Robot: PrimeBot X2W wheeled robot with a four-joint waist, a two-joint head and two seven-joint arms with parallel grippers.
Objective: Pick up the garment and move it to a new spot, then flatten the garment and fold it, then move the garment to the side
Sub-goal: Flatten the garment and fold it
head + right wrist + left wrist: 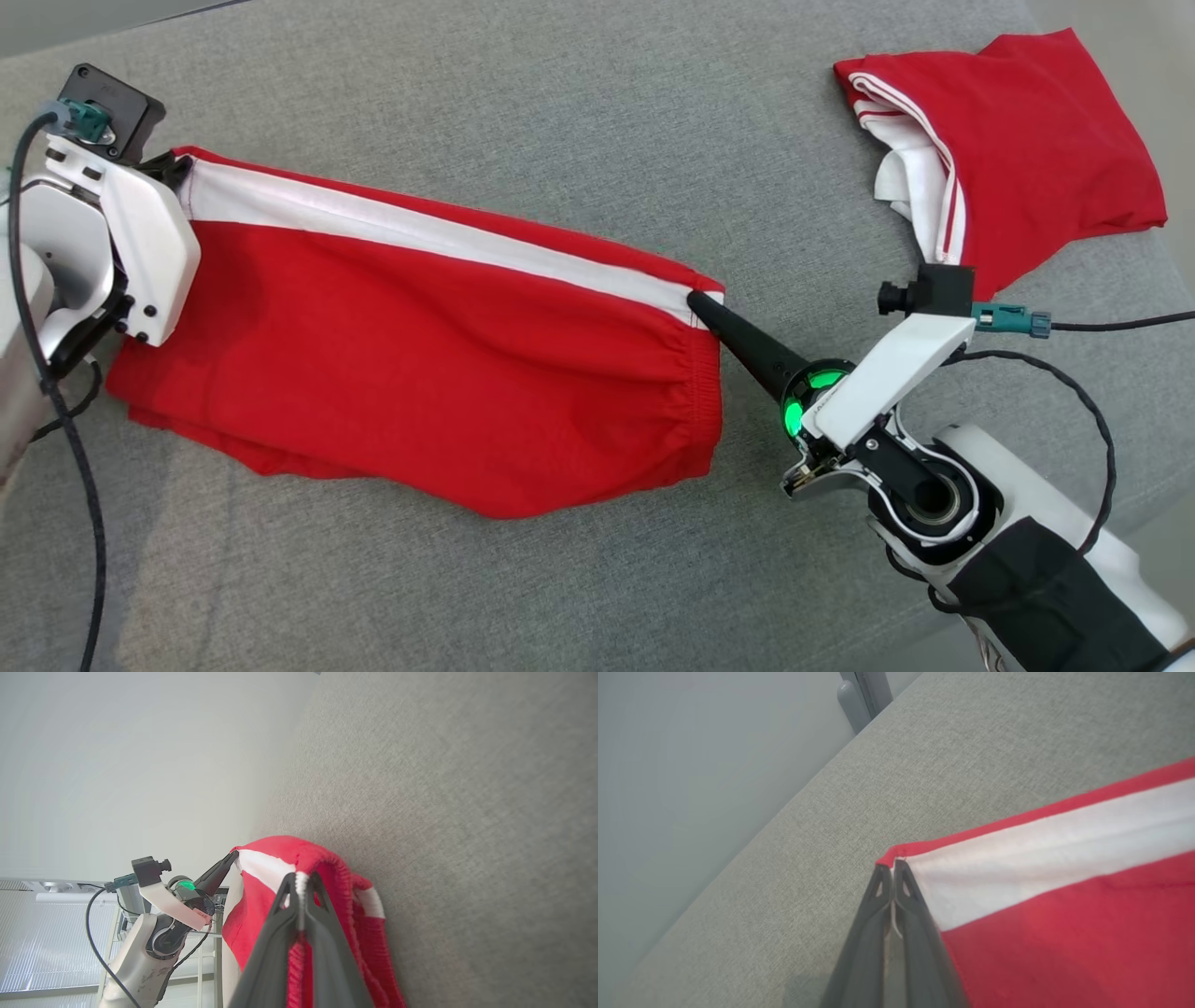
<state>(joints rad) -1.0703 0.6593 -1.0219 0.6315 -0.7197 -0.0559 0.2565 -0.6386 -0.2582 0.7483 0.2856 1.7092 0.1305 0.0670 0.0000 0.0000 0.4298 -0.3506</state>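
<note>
The garment (420, 364) is a pair of red shorts with a white side stripe, spread across the grey cushioned surface (560, 103). My left gripper (179, 168) is shut on the hem corner at the stripe's left end; in the left wrist view its fingertips (893, 870) pinch that corner of the shorts (1064, 914). My right gripper (698, 302) is shut on the elastic waistband at the stripe's right end, and the right wrist view shows it (301, 879) clamped on the gathered band of the shorts (261, 858). The striped edge runs taut between both grippers.
A second red garment (1036, 140) with white trim lies crumpled at the back right. Black cables (1092, 411) trail from both wrists. The surface's far edge (752, 826) meets a pale wall behind my left gripper.
</note>
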